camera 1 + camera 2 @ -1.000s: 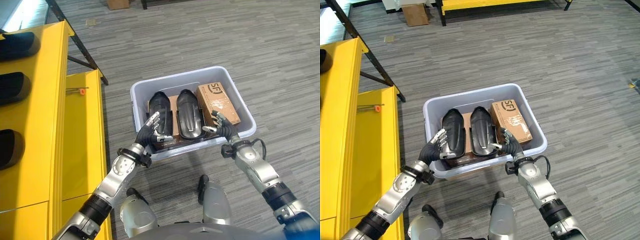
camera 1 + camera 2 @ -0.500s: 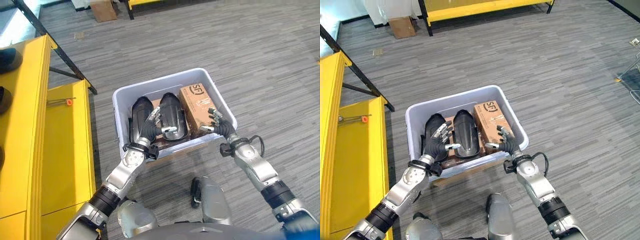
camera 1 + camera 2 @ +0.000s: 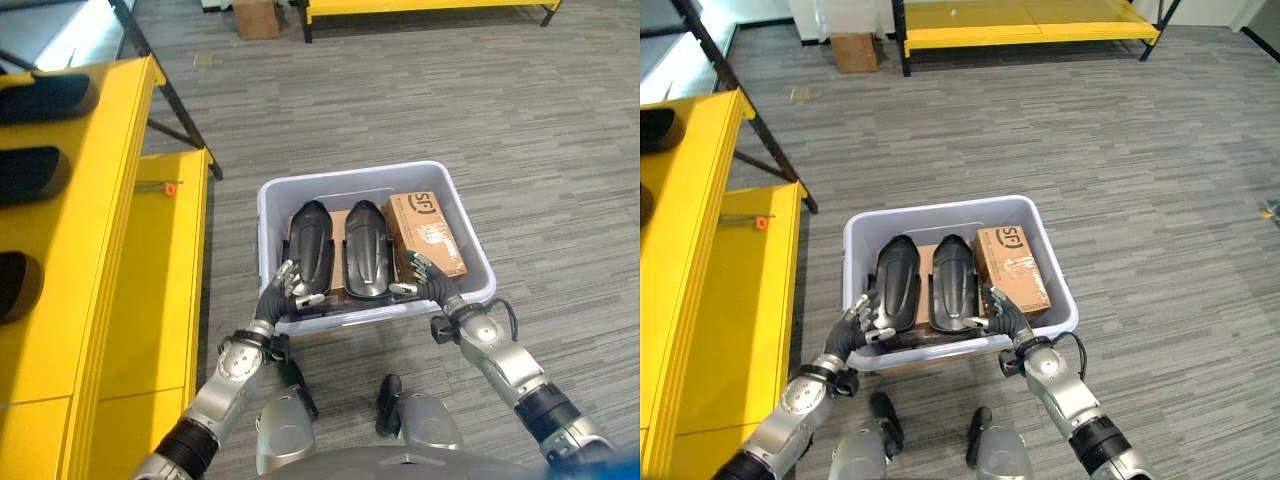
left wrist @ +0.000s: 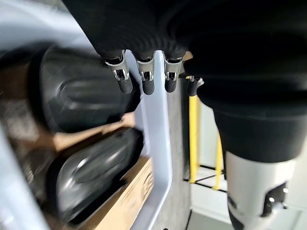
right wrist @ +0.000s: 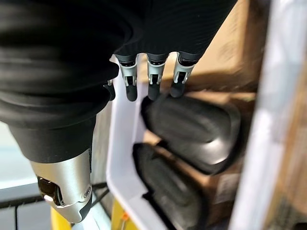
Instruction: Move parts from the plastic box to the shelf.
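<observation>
my fingers (image 3: 283,275) are straight and loosely spread on both sides, holding nothing. my left hand (image 3: 281,296) sits at the near left rim of the pale grey plastic box (image 3: 278,195) in the middle of the frame, fingertips reaching over the edge toward the left black moulded plastic part (image 3: 311,252). my right hand (image 3: 428,283) is at the near right rim, between the right black moulded part (image 3: 366,250) and the brown cardboard carton (image 3: 426,229). both parts lie side by side inside the box. the yellow metal shelf (image 3: 100,250) fills the left of the frame, with dark parts (image 3: 30,175) lying on it.
</observation>
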